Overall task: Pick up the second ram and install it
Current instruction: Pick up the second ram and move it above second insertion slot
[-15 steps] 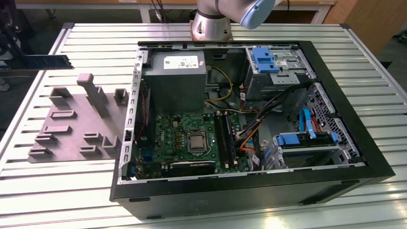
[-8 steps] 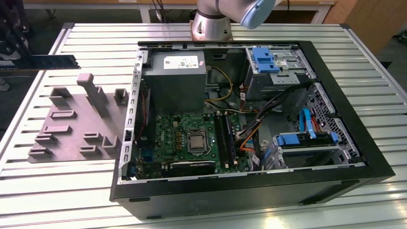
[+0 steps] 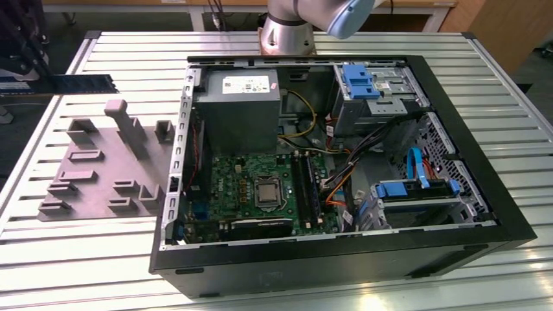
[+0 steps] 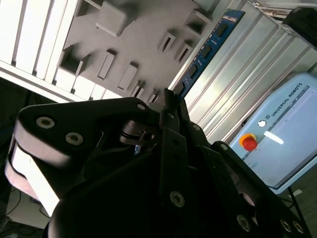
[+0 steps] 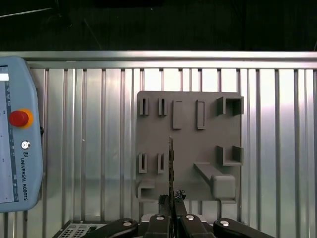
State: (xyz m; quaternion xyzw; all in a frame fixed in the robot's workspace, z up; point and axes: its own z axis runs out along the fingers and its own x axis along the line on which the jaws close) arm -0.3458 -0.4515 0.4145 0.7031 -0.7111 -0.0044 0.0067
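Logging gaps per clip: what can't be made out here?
Where the jaws meet the second ram: hidden behind the gripper, second wrist view.
The arm past its base: cut off at the exterior view's top.
Whether the motherboard slots are filled: too small, exterior view.

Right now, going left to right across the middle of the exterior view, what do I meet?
grey fixture tray → green motherboard → loose cables → blue drive cage
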